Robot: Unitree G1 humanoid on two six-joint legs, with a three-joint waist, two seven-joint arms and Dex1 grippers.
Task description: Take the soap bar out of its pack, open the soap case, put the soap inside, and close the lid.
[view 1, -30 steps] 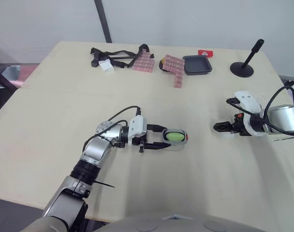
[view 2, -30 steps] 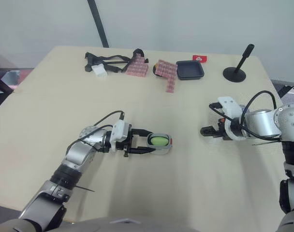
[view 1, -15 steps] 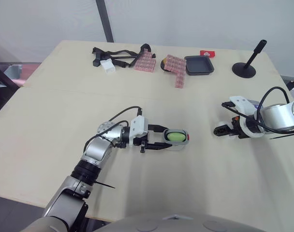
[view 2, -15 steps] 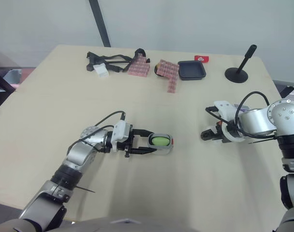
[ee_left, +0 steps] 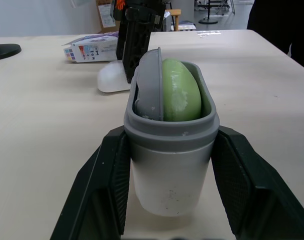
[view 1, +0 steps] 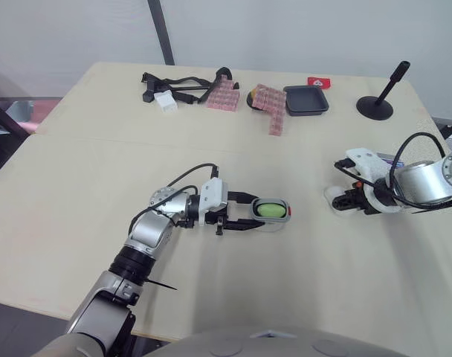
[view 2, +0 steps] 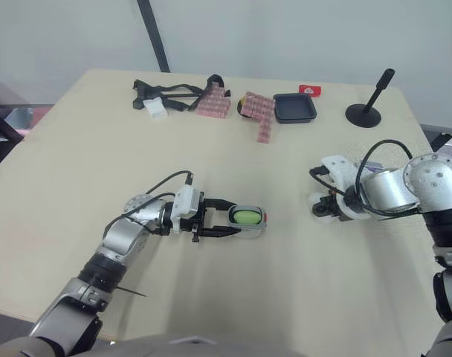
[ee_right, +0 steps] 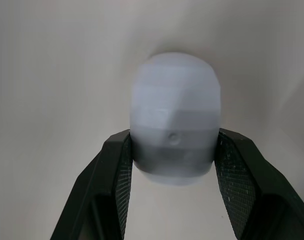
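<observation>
My left gripper is shut on the grey soap case and holds it just over the middle of the table. The green soap sits inside the open case, beside a grey insert. The pale case lid lies on the table to the right. My right gripper points down at the lid. In the right wrist view both fingers press against the sides of the lid. The printed soap pack lies on the table beyond the lid.
Along the far edge lie black straps, pink packs, a black tray, a small red item and a black stand. The table's right edge runs close by my right arm.
My right gripper has closed on the lid, which now sits between its fingers. The left gripper and the case have stayed put.
</observation>
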